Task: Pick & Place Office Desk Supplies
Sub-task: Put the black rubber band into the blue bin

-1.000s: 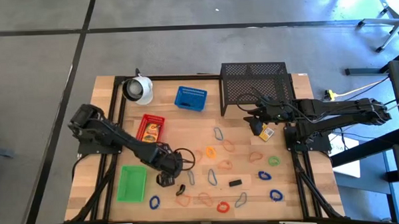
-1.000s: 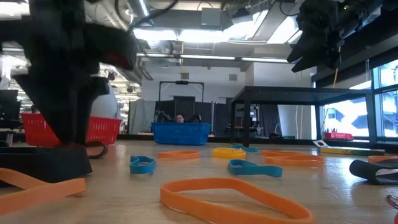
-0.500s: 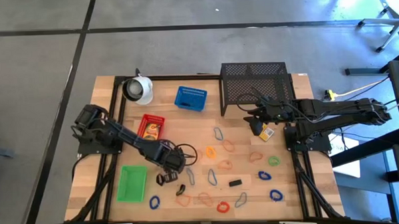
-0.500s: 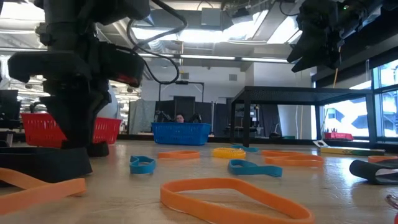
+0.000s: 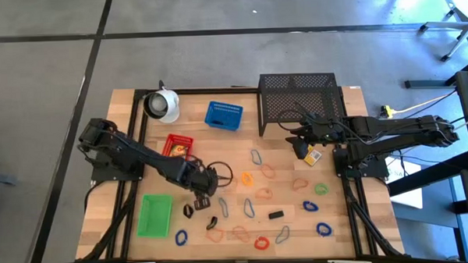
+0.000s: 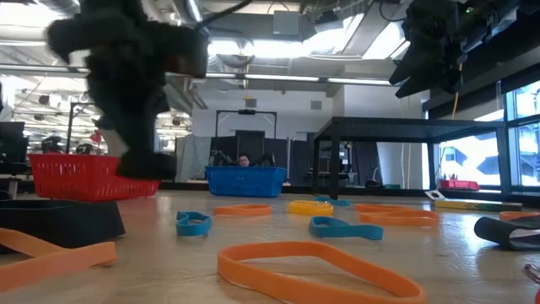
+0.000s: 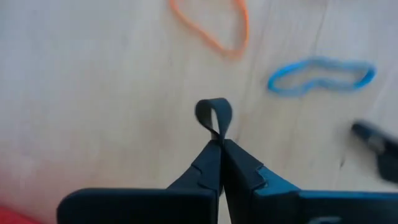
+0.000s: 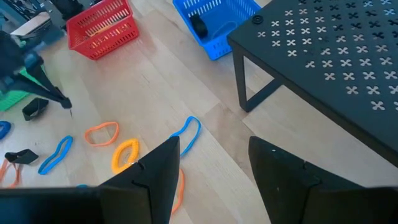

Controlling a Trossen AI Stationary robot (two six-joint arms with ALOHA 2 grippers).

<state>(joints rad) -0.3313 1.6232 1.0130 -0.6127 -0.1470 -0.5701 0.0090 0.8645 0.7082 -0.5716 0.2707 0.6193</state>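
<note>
My left gripper (image 7: 221,144) is shut on a small black loop (image 7: 214,115) and hangs above the table between the green tray (image 5: 154,215) and the scattered coloured band loops (image 5: 246,179). A small black clip (image 5: 188,211) lies on the wood just below it. The red tray (image 5: 178,149) and blue tray (image 5: 223,115) stand farther back. My right gripper (image 8: 211,163) is open and holds nothing. It hovers in front of the black mesh rack (image 5: 302,102), with the small yellow box (image 5: 313,155) lying beside it. My left gripper pinches the black loop by its lower end (image 7: 217,133) between its two fingertips. The rounded rest of the loop sticks out past the tips. The fingers point down at the table, and the loop hangs clear of the wood.
A white round cup-like object (image 5: 161,104) stands at the far left. Blue band loops (image 5: 251,208) and more black clips (image 5: 277,214) lie among the other bands at the centre and near right. Bare wood shows between the red tray and the rack.
My left gripper has risen from the table top and gone a little toward the far and right edges. The black clip beside it has stayed on the wood.
</note>
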